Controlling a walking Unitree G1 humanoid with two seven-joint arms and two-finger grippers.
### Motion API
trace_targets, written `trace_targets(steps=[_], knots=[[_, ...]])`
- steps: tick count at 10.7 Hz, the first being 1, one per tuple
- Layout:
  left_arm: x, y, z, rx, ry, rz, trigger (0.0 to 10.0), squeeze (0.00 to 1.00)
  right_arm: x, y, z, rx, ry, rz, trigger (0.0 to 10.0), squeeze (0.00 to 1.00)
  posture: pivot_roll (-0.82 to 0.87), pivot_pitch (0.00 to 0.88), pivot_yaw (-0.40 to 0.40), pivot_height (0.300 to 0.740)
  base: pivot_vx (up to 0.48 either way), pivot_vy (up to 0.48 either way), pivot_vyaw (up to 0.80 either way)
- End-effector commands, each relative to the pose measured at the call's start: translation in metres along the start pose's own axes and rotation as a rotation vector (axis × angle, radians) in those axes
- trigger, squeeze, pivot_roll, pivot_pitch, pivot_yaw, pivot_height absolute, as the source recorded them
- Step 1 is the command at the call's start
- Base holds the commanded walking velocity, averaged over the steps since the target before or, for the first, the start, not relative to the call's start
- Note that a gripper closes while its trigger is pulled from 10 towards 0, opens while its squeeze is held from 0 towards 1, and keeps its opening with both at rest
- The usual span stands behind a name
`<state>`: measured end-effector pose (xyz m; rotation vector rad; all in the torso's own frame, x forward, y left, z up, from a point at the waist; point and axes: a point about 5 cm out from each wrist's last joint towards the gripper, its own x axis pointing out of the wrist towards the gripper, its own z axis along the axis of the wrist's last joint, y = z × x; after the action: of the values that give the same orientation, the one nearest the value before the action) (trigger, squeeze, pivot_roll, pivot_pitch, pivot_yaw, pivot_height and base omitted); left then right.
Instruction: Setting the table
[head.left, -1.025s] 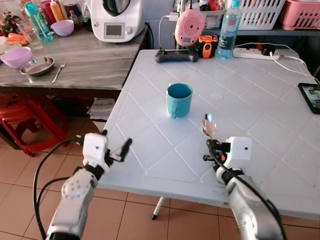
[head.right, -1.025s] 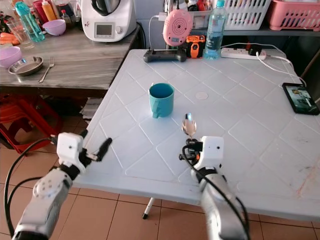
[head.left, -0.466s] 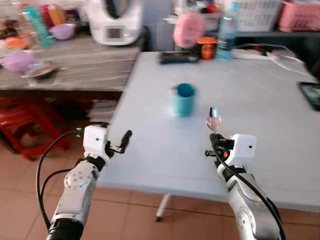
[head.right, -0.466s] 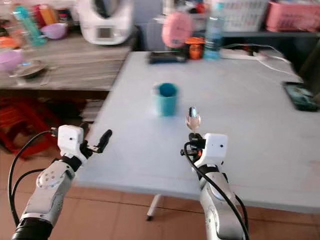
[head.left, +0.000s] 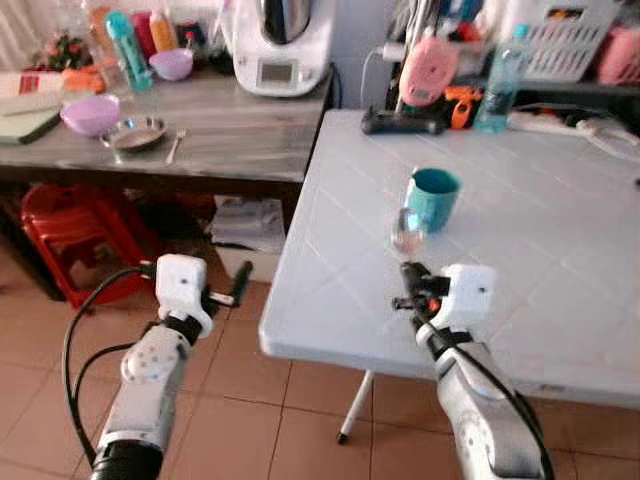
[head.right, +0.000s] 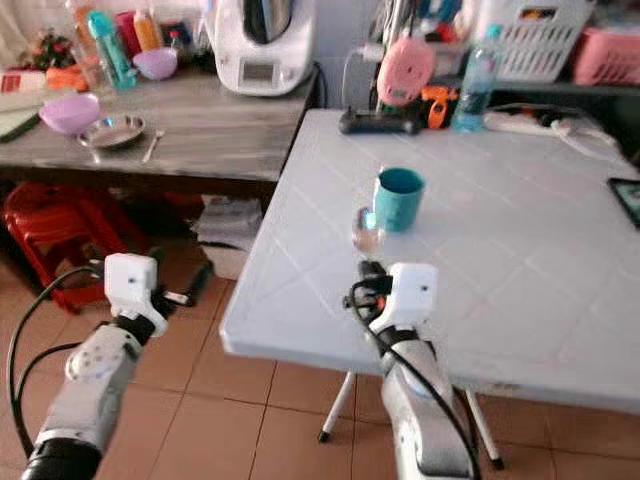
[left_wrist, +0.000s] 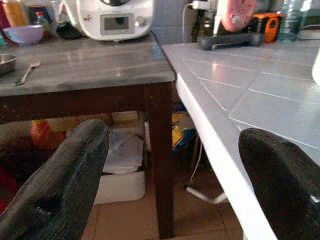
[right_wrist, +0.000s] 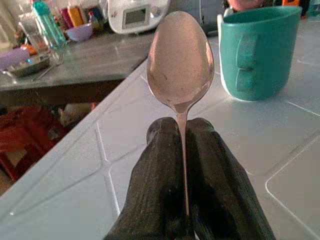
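1. Left eye view: my right claw (head.left: 408, 283) is pinched tight on the handle of a spoon (head.left: 407, 232), bowl up, held over the near edge of the white tabletop (head.left: 560, 240). A teal mug (head.left: 432, 198) stands on that tabletop just beyond the spoon. My left claw (head.left: 238, 284) hangs over the tiled floor (head.left: 250, 400), off the white tabletop's left edge, fingers parted, holding nothing. To the left is a wooden tabletop (head.left: 215, 125) carrying a purple bowl (head.left: 90, 113), a steel dish (head.left: 133, 133) and a fork (head.left: 174, 145). A white kitchen machine (head.left: 283, 45) stands at its far end. Red stools (head.left: 70, 235) sit beneath it.

2. Right eye view: same arrangement. Spoon upright in my right claw, mug behind it and apart from it. A black controller (head.right: 378, 123), a pink device (head.right: 405, 70) and a water bottle (head.right: 476, 65) stand along the far edge of the white tabletop.

3. Left wrist view: my two black fingers (left_wrist: 65, 190) stand wide apart with nothing between them. Beyond them, the edge of the white tabletop and the leg of the wooden tabletop.

4. Right wrist view: both fingers (right_wrist: 160, 195) are pressed together on the spoon's thin stem. The spoon bowl rises above the fingertips, level with the mug, which stands on the tabletop just beside and behind it.
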<state>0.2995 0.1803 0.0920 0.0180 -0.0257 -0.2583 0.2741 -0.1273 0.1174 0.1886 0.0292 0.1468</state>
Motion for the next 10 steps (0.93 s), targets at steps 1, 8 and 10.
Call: trace_targets(steps=[1, 8, 10], knots=[[0.0006, -0.0017, -0.0007, -0.001, 0.0, -0.003, 10.0, 0.0, -0.0003, -0.0045, -0.0009, -0.001, 0.002, -0.013, 10.0, 0.0, 0.02, 0.008, 0.078, 0.74, 0.0, 0.435, 0.0], [0.0047, -0.0029, 0.0002, -0.005, -0.003, -0.009, 10.0, 0.0, 0.0015, -0.0013, -0.0011, 0.007, -0.016, -0.013, 10.0, 0.0, 0.03, 0.006, 0.092, 0.74, 0.0, 0.439, -0.5], [0.0053, -0.0042, -0.0005, -0.007, -0.002, -0.013, 10.0, 0.0, 0.0008, -0.0038, -0.001, 0.003, -0.016, -0.018, 10.0, 0.0, 0.03, 0.006, 0.09, 0.74, 0.0, 0.448, -0.48]])
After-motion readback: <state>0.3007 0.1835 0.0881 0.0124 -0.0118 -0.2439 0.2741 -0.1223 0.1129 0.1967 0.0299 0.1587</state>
